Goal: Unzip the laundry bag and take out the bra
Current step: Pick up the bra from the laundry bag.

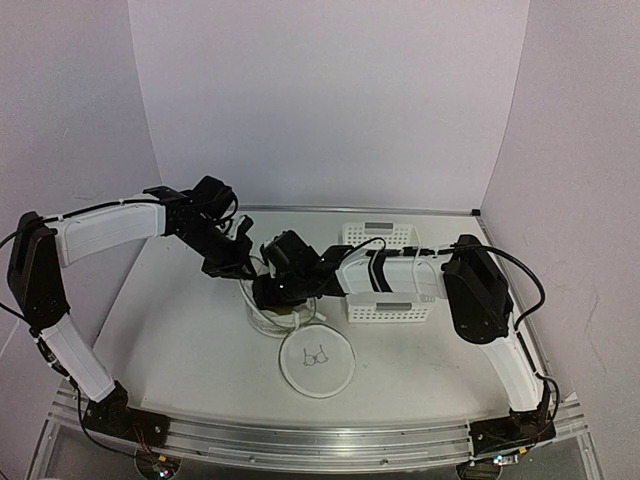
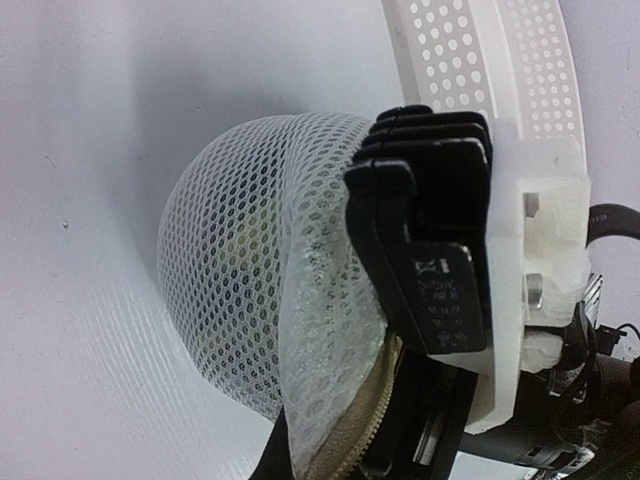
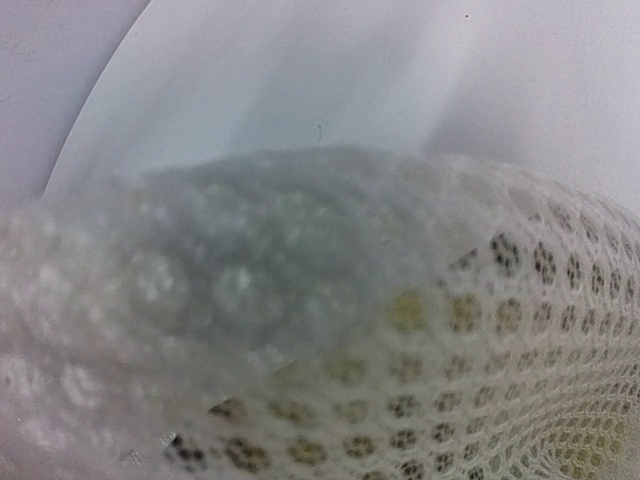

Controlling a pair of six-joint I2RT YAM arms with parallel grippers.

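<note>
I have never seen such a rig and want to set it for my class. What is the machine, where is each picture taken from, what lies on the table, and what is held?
Two robot arms are bolted to a table. The wide picture is from a fixed camera above: left arm and right arm meet mid-table. The others are from cameras on their wrists. On the table lie a white mesh laundry bag and, behind the right arm, a white perforated basket. The left wrist view shows jaws pinching the bag's mesh near its zipper. The right wrist view shows only mesh close up; its jaws are hidden.
</note>
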